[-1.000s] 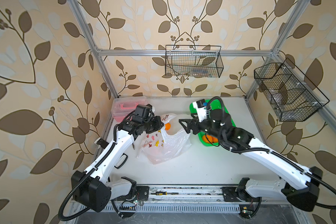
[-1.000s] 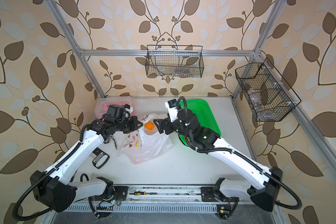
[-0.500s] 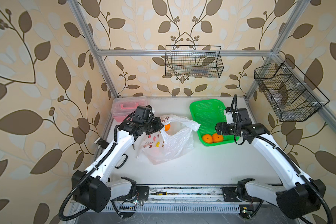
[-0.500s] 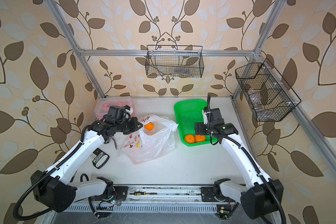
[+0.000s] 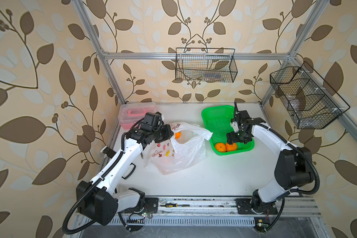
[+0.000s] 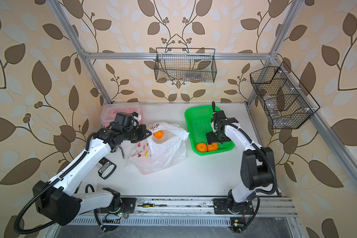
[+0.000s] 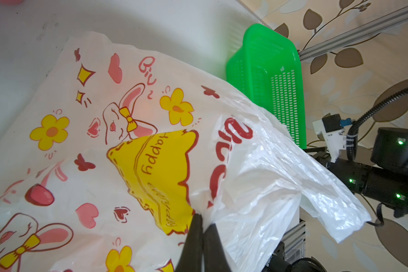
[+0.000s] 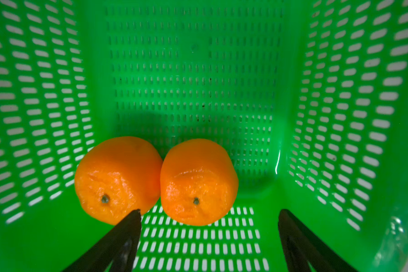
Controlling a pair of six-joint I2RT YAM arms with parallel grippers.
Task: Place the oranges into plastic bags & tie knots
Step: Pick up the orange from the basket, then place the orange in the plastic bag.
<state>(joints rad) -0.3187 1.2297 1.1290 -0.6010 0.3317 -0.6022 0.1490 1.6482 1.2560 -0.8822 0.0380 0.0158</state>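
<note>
Right fingers (image 8: 125, 233) have swung from the bag (image 5: 179, 152) to the basket (image 8: 198, 58).
They're wide apart beside two oranges (image 8: 199, 181); my left fingers (image 7: 192, 242) pinch the bag's rim.

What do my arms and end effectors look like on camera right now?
The left arm and right arm have glossy white link shells, chunky black joint housings and black bases. Black corrugated conduit loops from each base. The left end effector and right end effector carry slim, tapered matte-black fingers; small green lights dot the right wrist.

two touching oranges (image 8: 198, 181) by basket (image 8: 339, 106) wall, bare floor beyond
</note>
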